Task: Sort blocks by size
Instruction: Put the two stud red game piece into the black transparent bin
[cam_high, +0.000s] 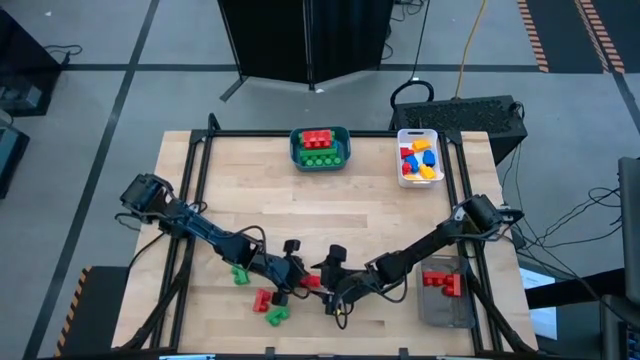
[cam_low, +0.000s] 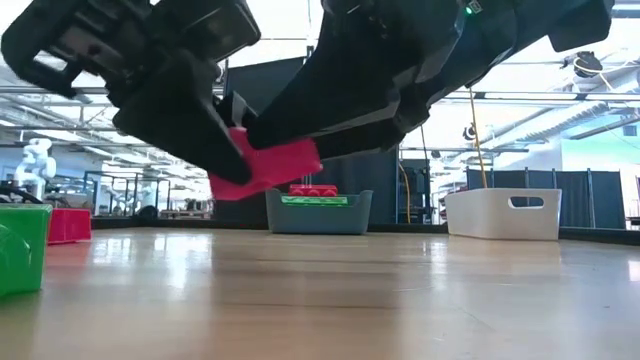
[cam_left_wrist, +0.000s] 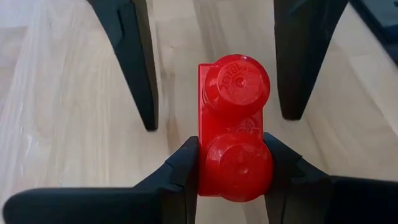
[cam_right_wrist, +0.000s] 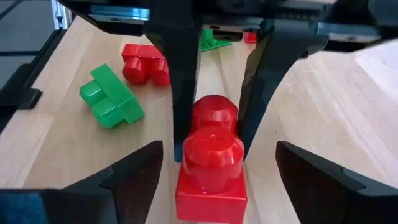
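Left hand (cam_left_wrist: 233, 171) pinches a red two-stud block (cam_left_wrist: 235, 134) just above the tabletop (cam_high: 380, 215), near its front middle. Right hand (cam_right_wrist: 214, 165), fingers spread wide, faces it head-on, straddling the block's free end, its long axis running between both hands.

Red two-stud block (cam_left_wrist: 234, 134) held above table, tilted.

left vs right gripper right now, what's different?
Grip: the left gripper is shut on the red block; the right gripper stands open, its fingers apart from that block on either side.
Side: the left gripper comes in from the table's left, the right gripper from its right.
Shared: both meet at the same red block, held above the wood near the table's front edge.
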